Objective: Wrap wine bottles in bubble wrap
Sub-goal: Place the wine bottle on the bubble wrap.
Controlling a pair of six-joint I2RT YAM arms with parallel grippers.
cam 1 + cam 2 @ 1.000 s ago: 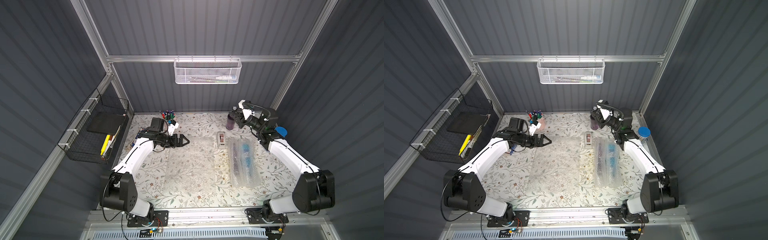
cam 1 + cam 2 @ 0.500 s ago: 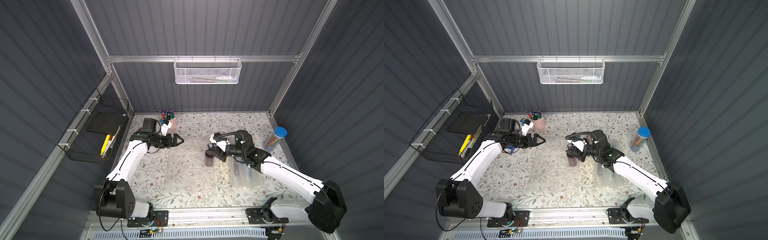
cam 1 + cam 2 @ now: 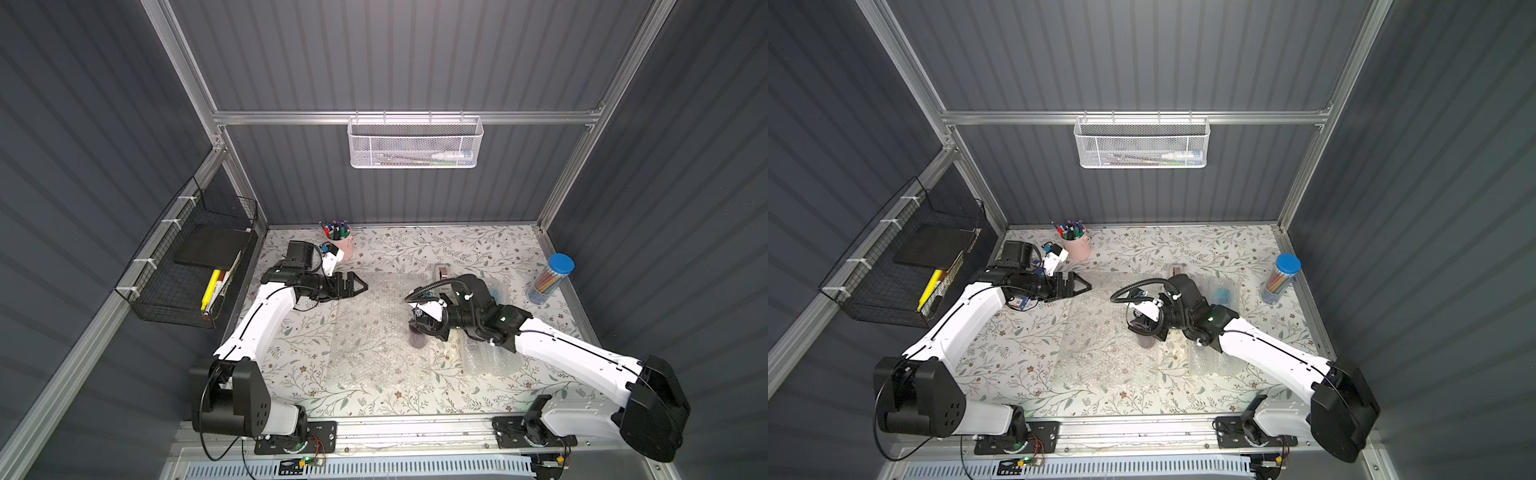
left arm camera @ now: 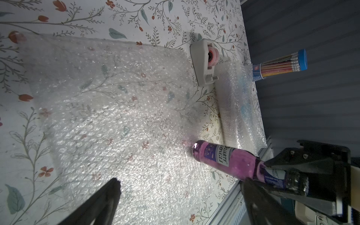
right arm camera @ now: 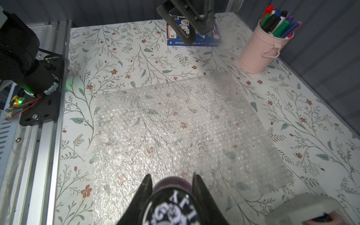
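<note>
Right gripper (image 3: 422, 324) clamps purple wine bottle (image 3: 417, 338) by its neck, upright, base at right edge of flat bubble wrap sheet (image 3: 374, 332), likely to lay it down for rolling. Left gripper (image 3: 359, 286) hangs wide open, empty, at sheet's far-left corner.

Dark ribbed walls (image 3: 415, 62), floral tabletop (image 3: 415, 249)

free: bubble wrap sheet (image 3: 370, 332) middle | obstacles: purple bottle (image 3: 417, 338) at its edge; tape dispenser (image 3: 444, 272), wrapped bundle (image 3: 490, 361) beside; pink cup (image 3: 348, 248)
</note>
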